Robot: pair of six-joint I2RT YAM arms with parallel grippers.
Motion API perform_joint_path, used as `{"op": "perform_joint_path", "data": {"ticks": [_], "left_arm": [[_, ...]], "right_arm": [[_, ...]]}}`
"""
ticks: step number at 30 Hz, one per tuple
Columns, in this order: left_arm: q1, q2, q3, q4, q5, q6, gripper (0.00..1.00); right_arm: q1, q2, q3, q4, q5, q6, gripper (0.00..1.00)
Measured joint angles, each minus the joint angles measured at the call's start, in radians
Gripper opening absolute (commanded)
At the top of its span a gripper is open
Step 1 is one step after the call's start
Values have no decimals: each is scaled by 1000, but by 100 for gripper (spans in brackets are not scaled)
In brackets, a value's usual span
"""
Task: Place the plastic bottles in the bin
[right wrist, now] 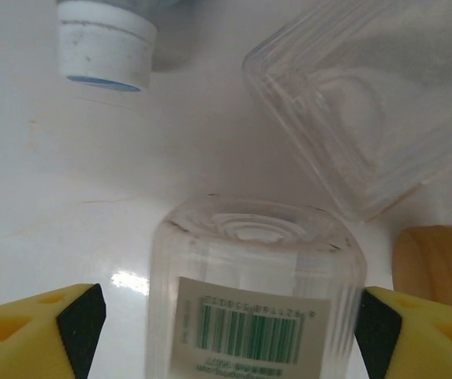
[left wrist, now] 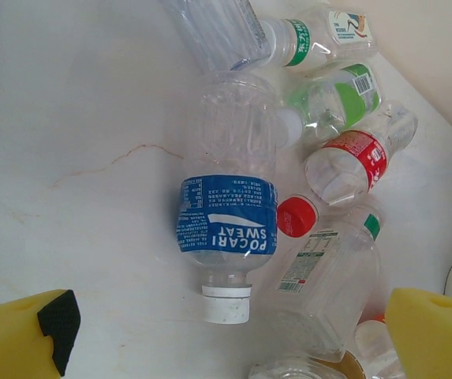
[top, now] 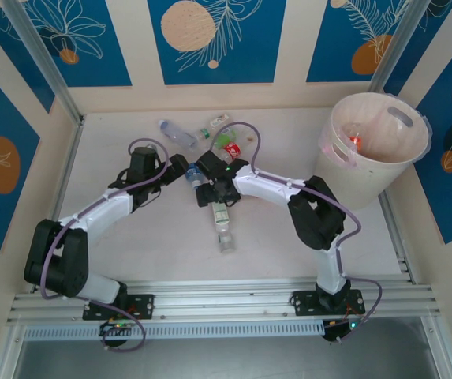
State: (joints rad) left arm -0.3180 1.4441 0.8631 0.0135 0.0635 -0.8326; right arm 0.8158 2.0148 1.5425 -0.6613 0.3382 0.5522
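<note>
Between the fingers of my right gripper (right wrist: pixel 229 335) lies a clear plastic bottle (right wrist: pixel 253 292) with a barcode label. The right pad (right wrist: pixel 375 335) is almost on it, while a gap remains at the left pad (right wrist: pixel 80 320), so the jaws are open. From above, this bottle (top: pixel 222 225) stretches toward the near edge under the right gripper (top: pixel 216 193). My left gripper (left wrist: pixel 233 339) hangs open over the white cap (left wrist: pixel 226 302) of a blue-labelled bottle (left wrist: pixel 227 213). Further bottles (top: pixel 210 136) lie clustered behind. The pale bin (top: pixel 379 138) stands far right.
One bottle with a red label (top: pixel 355 142) lies inside the bin. Close round the blue-labelled bottle are a red-labelled bottle (left wrist: pixel 352 162), a green-labelled one (left wrist: pixel 344 99) and a clear square one (left wrist: pixel 328 276). Frame posts and walls border the table (top: pixel 115 142).
</note>
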Motion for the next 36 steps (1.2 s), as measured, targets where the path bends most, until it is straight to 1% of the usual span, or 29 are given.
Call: {"op": "perform_joint_path", "data": {"ticks": [1,6,8,10,14,21,24,27,31,36], "left_arm": [[1,0,0,0,0,0,100],[4,10,2,-7,0,0,100],[6,19,12,-22,0,0,100],[8,26,24,-37,-1,1,100],[11,31,37,-50,-1,0,100],[17,54,43,-58,6,-6,100],[19,73,49,-58,18,-9,100],[21,87,51,-56,34,-16,100],[21,97,51,-56,52,-26,100],[21,97,51,-52,64,-26,100]], "right_arm": [[2,16,10,-6,4,-2,83],[6,70,29,-16,26,-21,63],[7,65,27,-11,32,-25,57],[7,37,5,21,38,-40,54],[7,-108,-81,77,52,-89,52],[-13,-481,-204,223,91,-212,49],[-69,-614,-236,281,89,-250,46],[-147,-702,-252,323,77,-277,45],[-259,-779,-260,375,61,-315,45],[-403,-840,-260,450,0,-338,45]]}}
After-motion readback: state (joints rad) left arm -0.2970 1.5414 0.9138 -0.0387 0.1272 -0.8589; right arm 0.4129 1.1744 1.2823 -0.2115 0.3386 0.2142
